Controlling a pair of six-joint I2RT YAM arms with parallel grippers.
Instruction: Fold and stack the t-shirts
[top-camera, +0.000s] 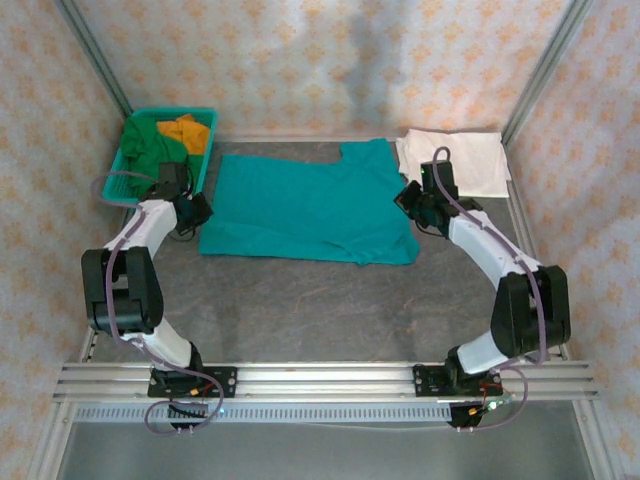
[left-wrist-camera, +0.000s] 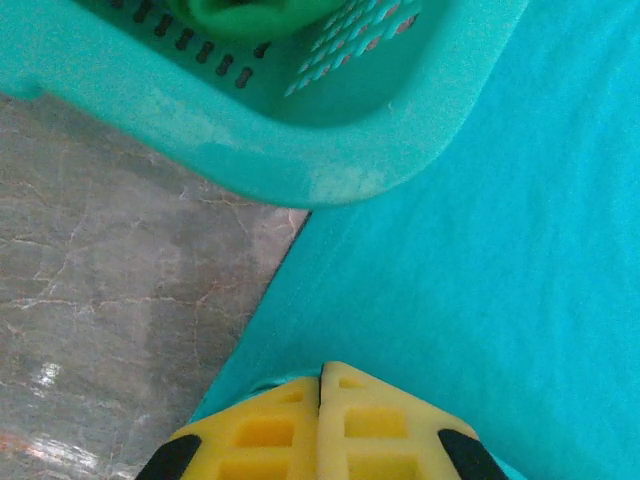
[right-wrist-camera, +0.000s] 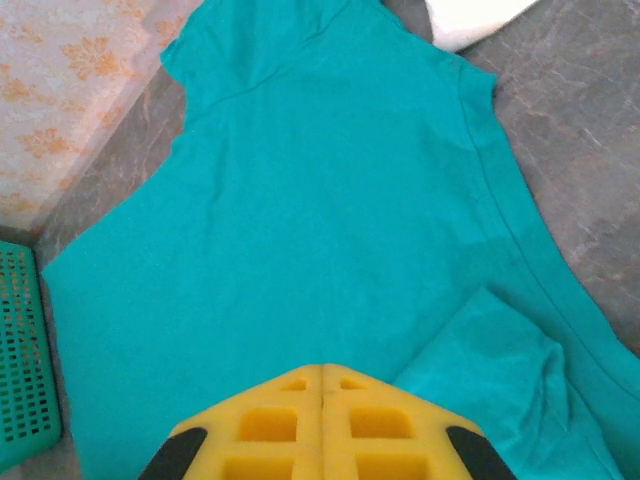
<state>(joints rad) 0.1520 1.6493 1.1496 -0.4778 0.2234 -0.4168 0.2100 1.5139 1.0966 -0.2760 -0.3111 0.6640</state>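
We see a soft teal cotton t-shirt (top-camera: 310, 205) lying flat and mostly smooth on the grey, marble-veined table (top-camera: 320, 310), with one short sleeve folded in at its near right corner. Just off the shirt's far left corner stands a teal plastic basket (top-camera: 207, 150) with perforated walls, holding a crumpled dark green t-shirt (top-camera: 145, 145) and a crumpled orange t-shirt (top-camera: 190, 130). Off the teal shirt's far right corner lies a plain white t-shirt (top-camera: 470, 160), folded into a rough rectangle. The left gripper (top-camera: 192, 212) hangs at the teal shirt's left edge, beside the basket. Its ribbed yellow fingers (left-wrist-camera: 270, 430) are pressed together along a thin seam, and we see nothing between them. The right gripper (top-camera: 412, 205) hovers over the teal shirt's right side, its yellow fingers (right-wrist-camera: 265, 425) likewise pressed together with nothing between them.
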